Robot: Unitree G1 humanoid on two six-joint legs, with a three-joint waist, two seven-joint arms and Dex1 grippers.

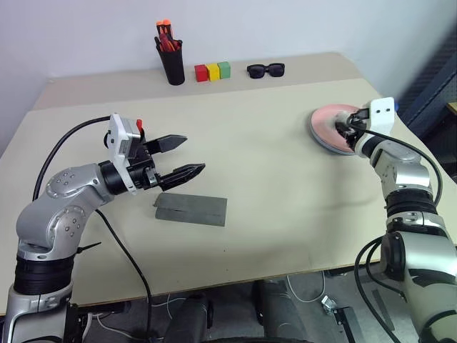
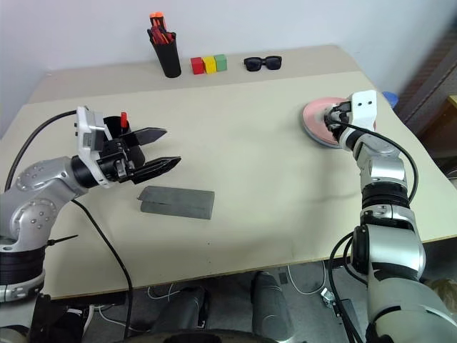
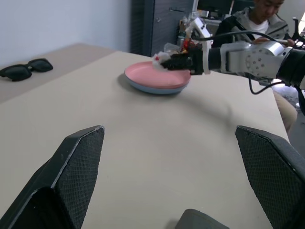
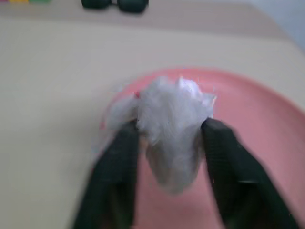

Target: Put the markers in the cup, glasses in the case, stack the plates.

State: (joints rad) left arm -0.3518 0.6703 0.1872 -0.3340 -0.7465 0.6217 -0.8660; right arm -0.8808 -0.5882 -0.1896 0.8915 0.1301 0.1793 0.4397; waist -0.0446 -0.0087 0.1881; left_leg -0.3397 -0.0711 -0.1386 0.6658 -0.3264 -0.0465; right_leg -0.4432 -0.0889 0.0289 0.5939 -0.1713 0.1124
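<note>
The salmon pink plate (image 1: 327, 120) lies stacked on the light blue plate (image 3: 153, 90) at the table's right side. Just above the pink plate is my right gripper (image 4: 171, 126), shut on a white crumpled wad (image 4: 174, 114). My left gripper (image 1: 194, 153) hovers open and empty at the left, just above and beyond the shut grey case (image 1: 191, 209). Behind the left hand a red marker tip (image 2: 123, 117) sticks up from the black cup (image 2: 111, 126), which the hand mostly hides. The glasses are at the back of the table.
Along the back edge stand a black pen holder (image 1: 172, 66) with orange-capped pens, three coloured blocks (image 1: 213, 71) and black sunglasses (image 1: 265, 69). A person (image 3: 259, 16) sits beyond the table's right end. The plates lie close to that right edge.
</note>
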